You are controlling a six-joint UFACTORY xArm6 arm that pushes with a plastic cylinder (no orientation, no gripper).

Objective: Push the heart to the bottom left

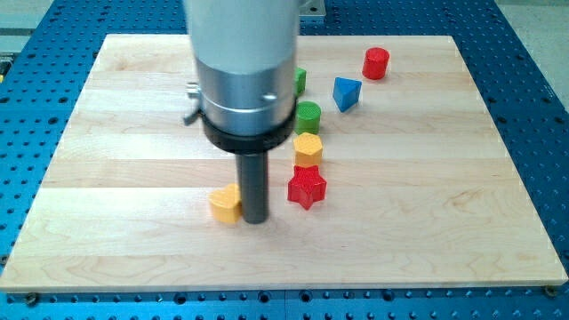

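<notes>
**Near the board's middle, the rod stands at the heart's right edge**

On the pale wooden board [133, 107], a little below its centre, sits the small yellow heart-shaped block [226, 204], the landmark for everything else here. The arm's straight dark rod comes down just to the view's right of the heart, and its tip [255, 220] appears to touch the heart's right side, or to stand only just beside it; the angle does not settle which. The arm carries no gripper, only this rod, so nothing is being held or clamped, and the heart lies free on the board.

To the view's right of the heart, beyond the rod, lies a red star-shaped block [307, 187], apart from the rod. Above the star and further from the heart is a yellow hexagonal block [308, 148], then a green round block [308, 116], the three making a rough column. A second green block [300, 81] shows partly from behind the arm's broad grey body, its shape not readable. Further up and right of the heart are a blue wedge-like block [346, 92] and a red cylindrical block [376, 63], both well apart from it.

As for progress, the heart seems far from its goal: the board's bottom left corner is well away, with open wood between. The tip's place on the heart's right suits a leftward shove, though a downward share of the push would likely need the tip higher up the heart's side. Most of the travel appears left to do.
</notes>
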